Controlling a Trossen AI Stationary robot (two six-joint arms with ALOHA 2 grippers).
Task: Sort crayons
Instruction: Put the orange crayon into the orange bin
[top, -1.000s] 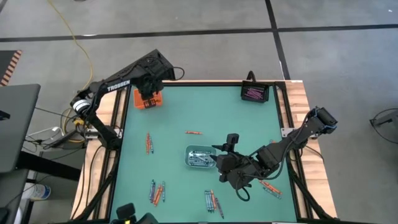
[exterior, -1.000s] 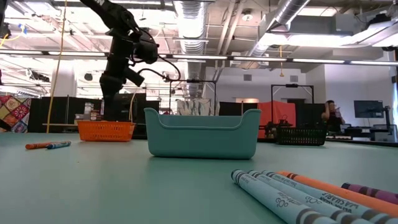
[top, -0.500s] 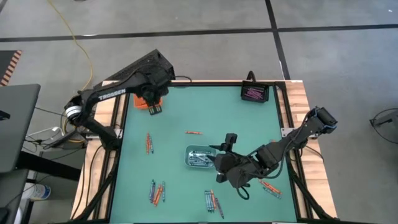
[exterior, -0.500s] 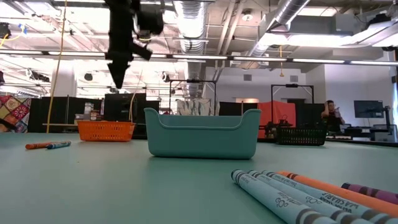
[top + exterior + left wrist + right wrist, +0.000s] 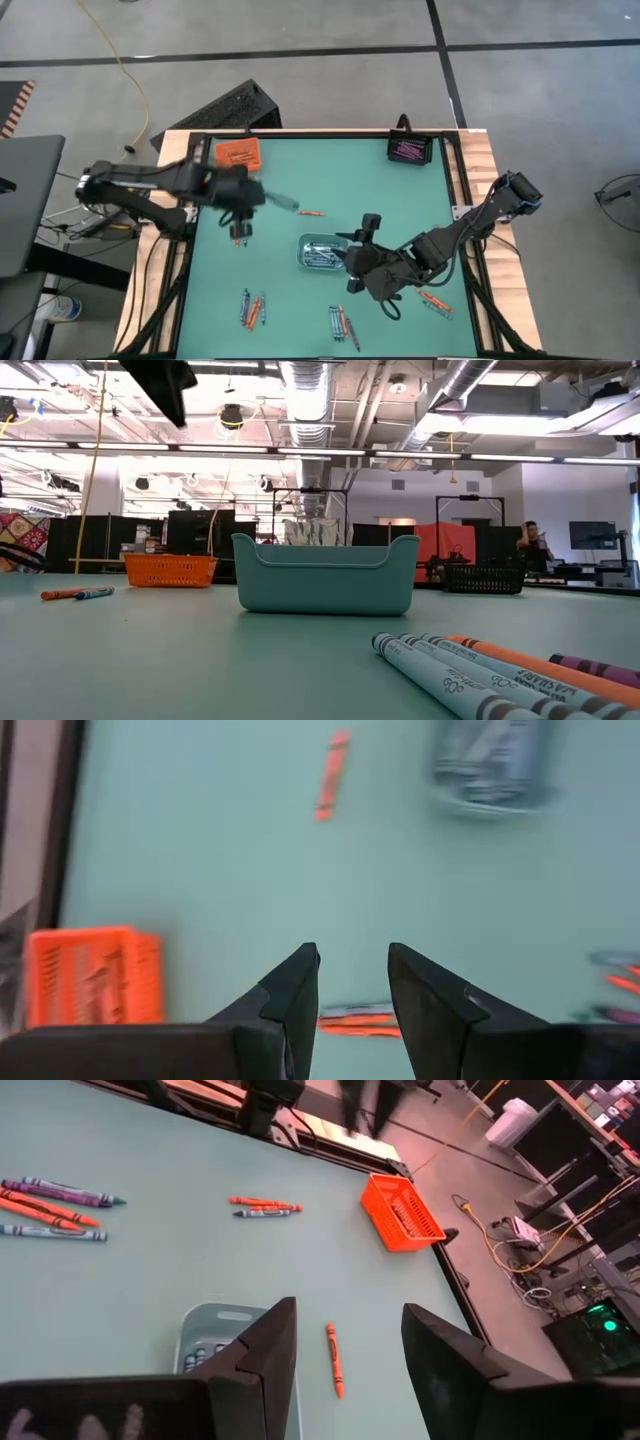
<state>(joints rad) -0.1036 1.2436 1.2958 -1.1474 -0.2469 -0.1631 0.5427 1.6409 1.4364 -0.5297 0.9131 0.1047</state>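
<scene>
Starting on your left, the left gripper [image 5: 350, 982] hangs over the green counter [image 5: 400, 195] by a pair of crayons [image 5: 239, 231], fingers [image 5: 296, 982] parted a moderate gap with nothing between them. Any lettering on that arm is too smeared to read.

The orange tray [image 5: 238, 154] sits in the far-left corner; it's a slotted plastic basket with some crayons in it. One loose orange crayon [image 5: 312, 213] lies mid-counter. Near the front edge you've got two little clusters [image 5: 252, 308] and [image 5: 342, 323], thin paper-wrapped sticks in orange and grey-blue.

The teal tray [image 5: 322, 251] in the middle is smooth, round-cornered plastic, holding grey-blue crayons. The front crayons [image 5: 480, 670] carry printed wrapper text in the low view, but it's too small to read.

Your right gripper [image 5: 340, 1350] hovers just right of that tray, fingers partly open, holding nothing. The black tray [image 5: 409, 149] in the far-right corner holds the purple-pink ones. A few more crayons [image 5: 434, 300] lie under the right arm.
</scene>
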